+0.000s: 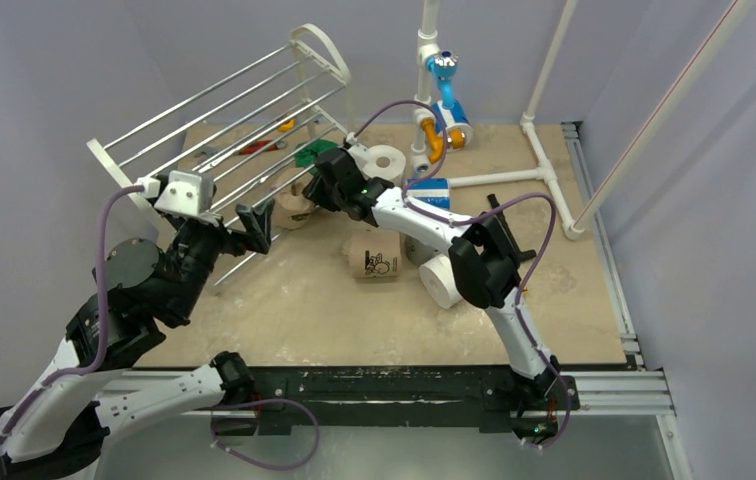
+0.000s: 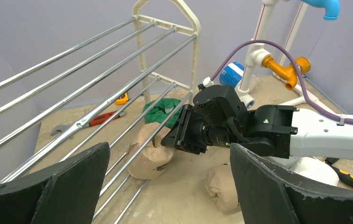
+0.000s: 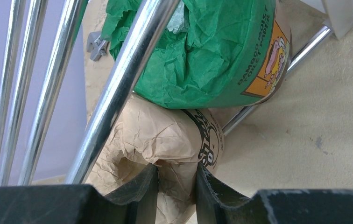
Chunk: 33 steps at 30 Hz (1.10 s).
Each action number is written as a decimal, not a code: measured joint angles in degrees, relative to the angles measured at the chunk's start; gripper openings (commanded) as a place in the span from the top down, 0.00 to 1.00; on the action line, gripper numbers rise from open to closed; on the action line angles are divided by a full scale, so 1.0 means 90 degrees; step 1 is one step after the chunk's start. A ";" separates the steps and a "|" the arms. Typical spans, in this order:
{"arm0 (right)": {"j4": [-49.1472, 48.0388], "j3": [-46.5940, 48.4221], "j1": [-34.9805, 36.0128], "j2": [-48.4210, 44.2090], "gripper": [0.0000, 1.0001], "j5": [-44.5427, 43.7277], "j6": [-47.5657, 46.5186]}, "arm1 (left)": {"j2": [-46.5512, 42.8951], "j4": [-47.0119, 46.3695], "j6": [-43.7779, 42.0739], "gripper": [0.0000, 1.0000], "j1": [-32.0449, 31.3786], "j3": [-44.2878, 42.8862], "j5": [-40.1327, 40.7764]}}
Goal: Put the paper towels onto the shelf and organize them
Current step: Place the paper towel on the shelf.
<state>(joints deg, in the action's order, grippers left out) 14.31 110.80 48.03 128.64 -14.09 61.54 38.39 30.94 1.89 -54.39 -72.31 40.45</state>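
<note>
While left hand (image 2: 169, 154) gapes empty, right hand (image 3: 175, 170) pinches tan roll (image 3: 151, 135) under shelf rod (image 3: 118, 88).

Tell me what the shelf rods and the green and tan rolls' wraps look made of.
The rods look like polished steel: mirror-bright, sharp reflections. The green roll wears thin matte paper, finely crinkled, printed band. The tan roll: matte brown paper, softly crumpled, black print.

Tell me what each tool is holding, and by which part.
The right tool pinches the crumpled wrapping at the end of the tan paper-wrapped cylindrical roll. The left tool is open and holds nothing.
</note>
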 measured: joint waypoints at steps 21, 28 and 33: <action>-0.0170 0.0095 0.0027 0.0046 0.50 -0.0019 0.0107 | -0.0085 0.0002 0.0051 0.00 0.0000 0.0085 0.0000; -0.0226 -0.0134 0.0027 -0.0046 0.41 -0.0034 -0.0051 | -0.0085 0.0002 0.0056 0.00 0.0000 0.0090 0.0000; -0.0282 -0.0605 0.0027 -0.0362 0.36 -0.0019 -0.0284 | -0.0087 0.0002 0.0058 0.00 0.0000 0.0097 0.0000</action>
<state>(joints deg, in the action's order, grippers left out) 11.77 105.36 48.27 125.38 -14.26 58.98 37.60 30.96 2.42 -54.39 -71.44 40.45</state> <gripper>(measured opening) 0.610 0.998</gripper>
